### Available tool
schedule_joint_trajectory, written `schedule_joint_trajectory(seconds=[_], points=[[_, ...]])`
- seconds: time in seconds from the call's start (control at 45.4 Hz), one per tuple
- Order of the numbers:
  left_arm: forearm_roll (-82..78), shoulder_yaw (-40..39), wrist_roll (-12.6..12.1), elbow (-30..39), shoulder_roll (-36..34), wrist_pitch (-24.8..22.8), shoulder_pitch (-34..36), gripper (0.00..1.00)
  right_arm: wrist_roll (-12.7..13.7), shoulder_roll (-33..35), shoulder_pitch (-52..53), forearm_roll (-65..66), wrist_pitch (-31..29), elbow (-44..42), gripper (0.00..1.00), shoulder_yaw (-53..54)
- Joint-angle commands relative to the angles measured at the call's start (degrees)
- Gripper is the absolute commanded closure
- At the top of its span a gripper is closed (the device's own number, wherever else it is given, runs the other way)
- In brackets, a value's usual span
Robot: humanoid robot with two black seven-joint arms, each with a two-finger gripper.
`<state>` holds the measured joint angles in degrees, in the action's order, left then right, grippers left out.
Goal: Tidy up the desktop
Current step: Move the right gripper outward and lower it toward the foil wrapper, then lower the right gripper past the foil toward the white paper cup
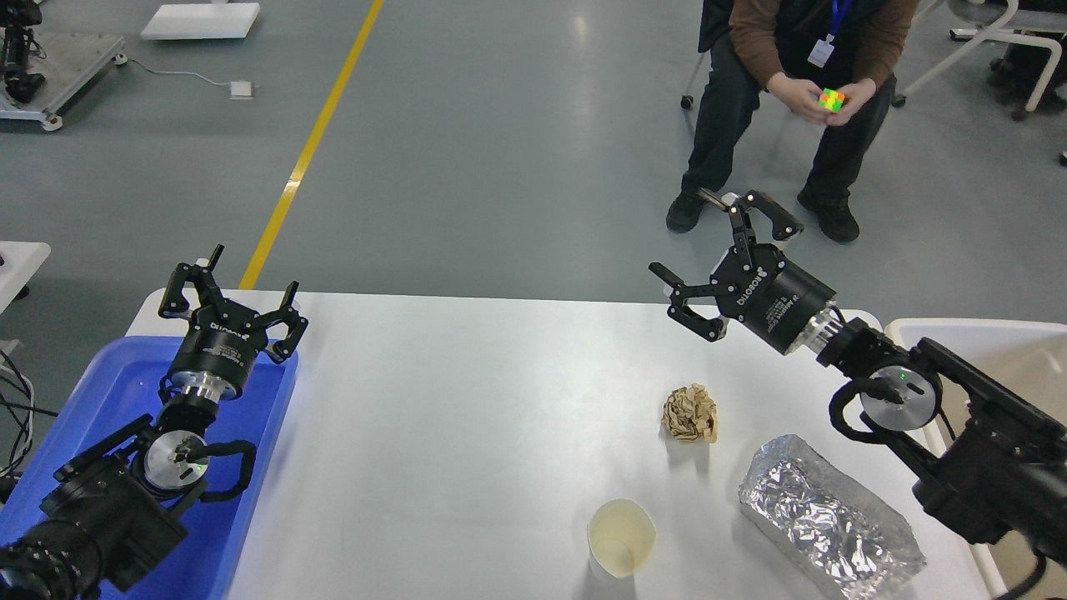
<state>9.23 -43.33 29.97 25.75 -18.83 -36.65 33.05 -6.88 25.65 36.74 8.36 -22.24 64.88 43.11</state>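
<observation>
The white desktop holds a crumpled brown paper ball, an open paper cup near the front edge, and a crinkled foil packet at the front right. My right gripper is open and empty, raised over the desktop's far right edge, behind and above the paper ball. My left gripper is open and empty, over the far end of the blue tray.
A beige tub stands at the desktop's right end, partly behind my right arm. A seated person handles a coloured cube beyond the desktop. A yellow floor line runs at the back left.
</observation>
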Motion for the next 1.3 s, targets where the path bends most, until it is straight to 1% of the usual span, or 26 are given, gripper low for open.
schedule_joint_trajectory(seconds=[0.0,0.264,0.484,0.639,0.815,1.101,1.277], points=[[0.0,0.0,0.0,0.0,0.0,0.0,0.0,0.00,0.0,9.5,-0.4,8.9,2.5,12.8,0.00,-4.1],[0.0,0.0,0.0,0.0,-0.1,0.0,0.1,0.00,0.2,21.5,0.7,21.1,3.2,20.5,0.00,-13.6],[-0.1,0.1,0.0,0.0,-0.1,-0.1,0.1,0.00,1.7,26.9,0.8,29.1,6.4,22.0,0.00,-21.5],[-0.1,0.0,-0.1,0.0,-0.1,-0.2,0.1,0.00,2.5,27.4,0.8,31.5,11.1,22.0,0.00,-27.1],[-0.1,0.1,-0.1,0.0,-0.1,-0.2,0.1,0.00,2.4,27.3,0.8,31.5,17.2,22.4,0.00,-33.1],[-0.1,0.0,-0.1,0.0,-0.1,-0.3,0.1,0.00,2.0,28.0,-1.0,31.5,20.5,27.8,0.00,-33.9],[-0.1,0.0,-0.1,0.0,-0.1,-0.3,0.1,0.00,1.9,27.4,-1.7,31.5,22.4,28.2,0.00,-34.0]])
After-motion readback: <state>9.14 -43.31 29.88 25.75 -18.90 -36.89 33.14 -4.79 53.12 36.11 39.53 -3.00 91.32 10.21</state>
